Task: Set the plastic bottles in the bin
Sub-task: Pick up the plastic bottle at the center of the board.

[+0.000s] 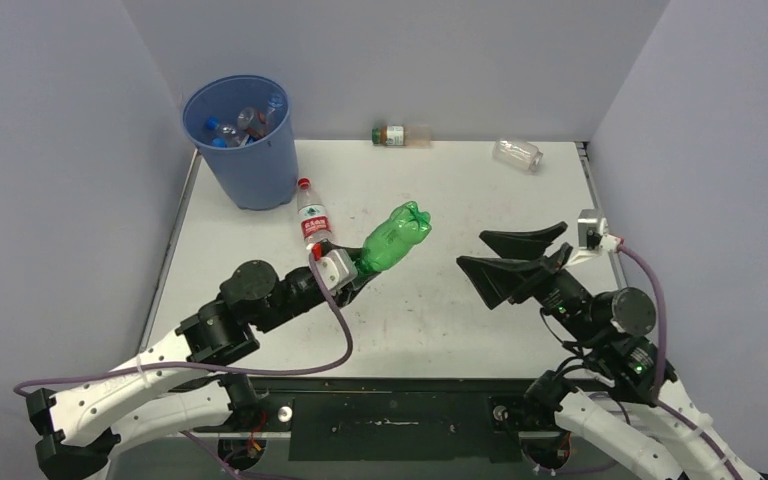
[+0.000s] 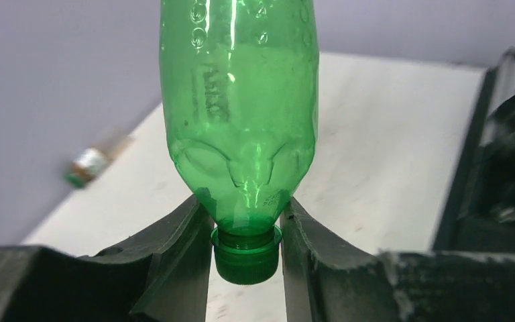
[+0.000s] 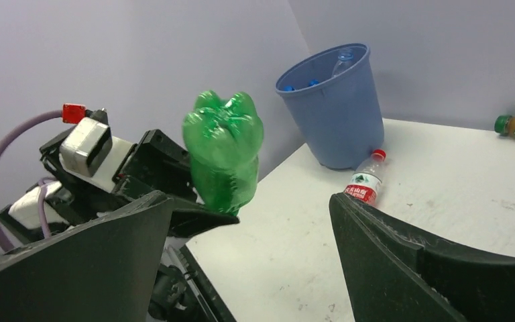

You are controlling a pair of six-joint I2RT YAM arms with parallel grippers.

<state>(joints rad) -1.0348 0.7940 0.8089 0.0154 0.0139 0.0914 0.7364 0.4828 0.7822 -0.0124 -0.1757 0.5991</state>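
I see left claw [image 2: 247, 218] clenched on green bottle [image 2: 238, 100] neck, the stiff spot; body looks light and crushable. Right claw [image 1: 472, 250] released.

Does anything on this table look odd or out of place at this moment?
Only the green bottle: the left tool pinches it at the capped neck, so it sticks out base-first. One red-labelled bottle lies on its side beside the bin; nothing looks spilled.

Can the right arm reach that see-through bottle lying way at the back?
Probably yes. The right hand is open and empty, and nothing stands between it and the clear bottle lying near the back edge. It may need a long stretch.
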